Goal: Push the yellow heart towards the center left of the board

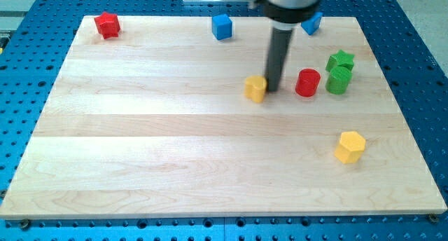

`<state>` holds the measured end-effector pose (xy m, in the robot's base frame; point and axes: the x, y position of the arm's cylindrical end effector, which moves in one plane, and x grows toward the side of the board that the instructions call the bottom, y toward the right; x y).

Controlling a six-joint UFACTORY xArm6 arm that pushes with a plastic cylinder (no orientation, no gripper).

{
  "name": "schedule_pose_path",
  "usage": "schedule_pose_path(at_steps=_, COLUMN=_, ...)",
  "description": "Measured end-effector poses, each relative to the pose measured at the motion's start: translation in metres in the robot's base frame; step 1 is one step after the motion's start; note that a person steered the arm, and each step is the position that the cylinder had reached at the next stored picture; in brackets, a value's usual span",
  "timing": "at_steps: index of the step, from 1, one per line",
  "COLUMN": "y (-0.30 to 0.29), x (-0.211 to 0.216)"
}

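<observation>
The yellow heart (pixel 255 88) lies a little right of the board's middle, in the upper half. My tip (pixel 272 89) stands right beside it, at its right side, touching or nearly touching. The dark rod rises from there to the view's top. A red cylinder (pixel 307 83) sits just right of the rod.
A green cylinder (pixel 338 80) and a green star (pixel 341 60) sit right of the red cylinder. A yellow hexagon (pixel 350 146) lies at lower right. A red star (pixel 107 24) is at top left. Two blue blocks, one (pixel 222 26) and another (pixel 311 22), sit at the top edge of the wooden board (pixel 140 143).
</observation>
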<state>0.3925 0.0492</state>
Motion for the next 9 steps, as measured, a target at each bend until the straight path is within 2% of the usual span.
schedule_pose_path(at_steps=1, y=-0.05, x=-0.006)
schedule_pose_path(at_steps=2, y=-0.003, x=0.005)
schedule_pose_path(at_steps=3, y=-0.026, x=0.047)
schedule_pose_path(at_steps=4, y=-0.123, x=0.023)
schedule_pose_path(at_steps=5, y=-0.106, x=0.015)
schedule_pose_path(at_steps=6, y=-0.147, x=0.014)
schedule_pose_path(at_steps=7, y=-0.156, x=0.02)
schedule_pose_path(at_steps=8, y=-0.13, x=0.028)
schedule_pose_path(at_steps=9, y=-0.203, x=0.028)
